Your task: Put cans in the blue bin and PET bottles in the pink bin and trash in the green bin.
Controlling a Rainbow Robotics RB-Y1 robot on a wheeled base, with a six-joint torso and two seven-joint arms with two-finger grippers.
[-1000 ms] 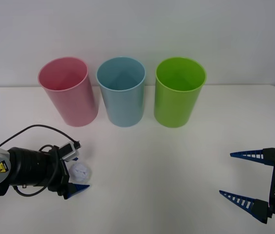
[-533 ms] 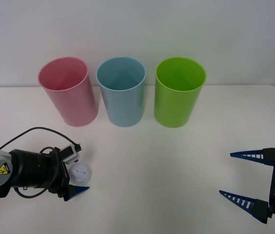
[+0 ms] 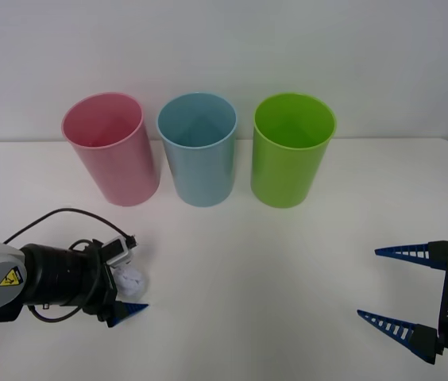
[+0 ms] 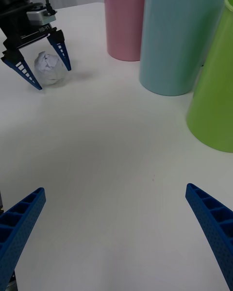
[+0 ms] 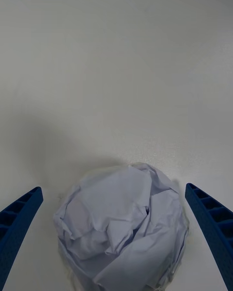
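Observation:
The trash (image 3: 131,280), a crumpled white paper ball, lies on the white table at the front left. My left gripper (image 3: 134,282) is open and straddles it, one blue finger on each side and apart from the paper, as the left wrist view shows around the trash (image 5: 124,223). The right wrist view catches the same trash (image 4: 50,68) between the left gripper's fingers (image 4: 61,53). My right gripper (image 3: 369,283) hangs open and holds nothing at the front right. At the back stand the pink bin (image 3: 111,147), the blue bin (image 3: 198,147) and the green bin (image 3: 291,147), all upright.
A white wall rises behind the bins. The table (image 3: 248,262) is bare between the two arms. A black cable (image 3: 57,214) loops over my left wrist.
My left gripper has stayed around the paper ball. The ball, the bins and the right arm have not moved.

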